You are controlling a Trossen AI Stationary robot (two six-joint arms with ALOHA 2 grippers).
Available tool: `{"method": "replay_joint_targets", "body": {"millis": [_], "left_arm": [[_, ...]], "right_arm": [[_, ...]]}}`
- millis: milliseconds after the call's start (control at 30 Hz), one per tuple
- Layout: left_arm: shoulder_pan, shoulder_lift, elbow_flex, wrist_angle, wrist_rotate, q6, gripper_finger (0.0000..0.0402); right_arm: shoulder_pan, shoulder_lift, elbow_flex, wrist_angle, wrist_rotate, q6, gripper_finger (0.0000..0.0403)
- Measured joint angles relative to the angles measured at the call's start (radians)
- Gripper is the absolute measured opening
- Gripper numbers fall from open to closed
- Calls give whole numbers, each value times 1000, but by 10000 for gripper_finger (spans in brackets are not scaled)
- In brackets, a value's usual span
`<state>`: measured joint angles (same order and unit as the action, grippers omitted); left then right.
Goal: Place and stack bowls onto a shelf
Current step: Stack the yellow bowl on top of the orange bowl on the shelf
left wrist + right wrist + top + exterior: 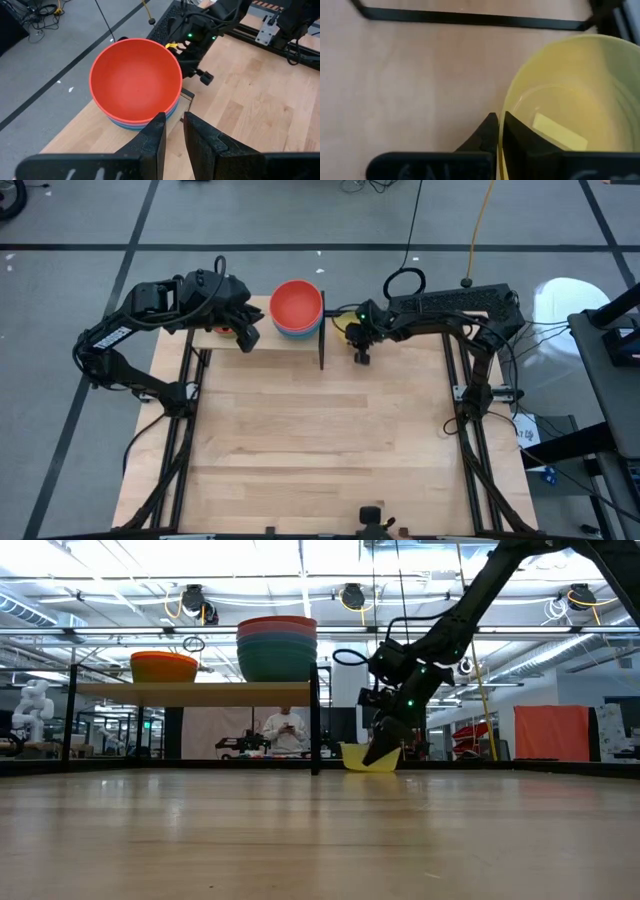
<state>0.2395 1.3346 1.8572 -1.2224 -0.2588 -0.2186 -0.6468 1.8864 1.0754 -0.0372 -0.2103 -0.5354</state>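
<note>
The shelf (285, 342) stands at the table's far left. On it sits a stack of larger bowls (296, 308), red on top and green lowest (277, 660), with an orange bowl (163, 667) left of it. My left gripper (174, 122) hovers over the shelf's left part (247, 340), fingers a narrow gap apart, holding nothing. My right gripper (361, 356) is just right of the shelf's black end bar (315, 720), shut on the yellow bowl (365, 758). Green and purple bowls show in the stack under the red one. My right gripper holds the yellow bowl by its rim (503, 131), one finger (520, 142) inside the bowl and one (487, 131) outside. It comes slanting down from the table's right. The bowl is open side up, low at the table top; whether it is lifted clear I cannot tell.
The shelf's black end bar (322, 340) stands between the stack and the yellow bowl. Black frame rails (190, 410) run along the table's left and right sides. The near wooden table top (320, 440) is bare. A person (288, 730) stands far behind the table.
</note>
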Motion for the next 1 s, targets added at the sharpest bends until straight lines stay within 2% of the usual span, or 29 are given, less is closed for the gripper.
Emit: {"method": "replay_joint_targets", "body": {"millis": [300, 533, 733, 867, 1000], "left_arm": [[0, 0, 0, -6, 0, 1, 74], [0, 0, -7, -15, 2, 2, 74], [-6, 0, -47, -14, 165, 78, 74], [-31, 1, -118, -1, 257, 224, 74], [-65, 1, -207, 26, 303, 372, 74]], "right_arm": [[100, -125, -2, -229, -1, 4, 1], [272, -232, -2, -438, -32, 0, 1], [450, -322, -2, -467, -142, 0, 0], [557, -391, -2, -435, -169, 11, 0], [642, -445, -2, -347, -195, 72, 0]]}}
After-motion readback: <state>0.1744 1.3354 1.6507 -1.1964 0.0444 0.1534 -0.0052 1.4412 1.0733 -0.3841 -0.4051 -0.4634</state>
